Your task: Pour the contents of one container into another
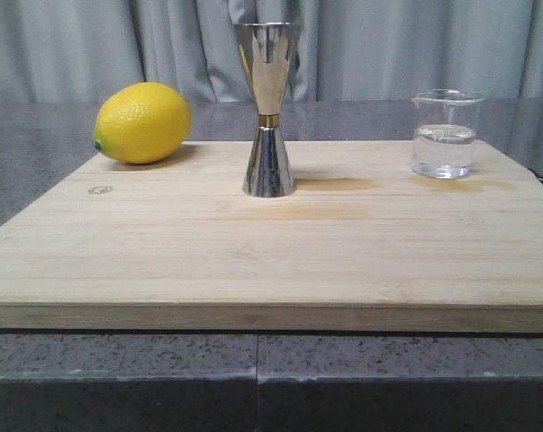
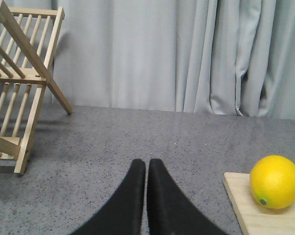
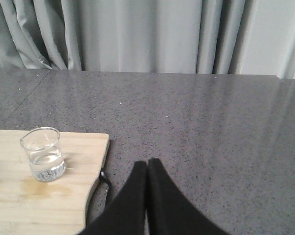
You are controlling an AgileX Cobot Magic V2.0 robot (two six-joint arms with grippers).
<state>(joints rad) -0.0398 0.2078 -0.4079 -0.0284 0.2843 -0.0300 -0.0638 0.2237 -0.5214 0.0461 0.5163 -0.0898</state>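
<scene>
Both sets of fingers, left (image 2: 146, 166) and right (image 3: 147, 166), are clenched empty; beaker (image 1: 446, 133) and jigger (image 1: 268, 108) stand apart on the cutting board (image 1: 253, 261).

Low front camera faces the board (image 1: 271, 261) closely; wrist views share its opposite corners, curtain (image 2: 186, 54) behind.

From my front camera I see neither arm. The pale wooden cutting board (image 1: 253, 261) runs off both sides of that picture. The faint white marks on the small clear glass beaker (image 1: 446, 133) are too small for me to read. A small stamped logo (image 1: 99, 190) on the board is also illegible. In my left wrist picture the slatted wooden rack (image 2: 20, 83) is cut off at the edge, as is the board's corner under the yellow lemon (image 2: 275, 182). My right wrist picture loses most of the board.
</scene>
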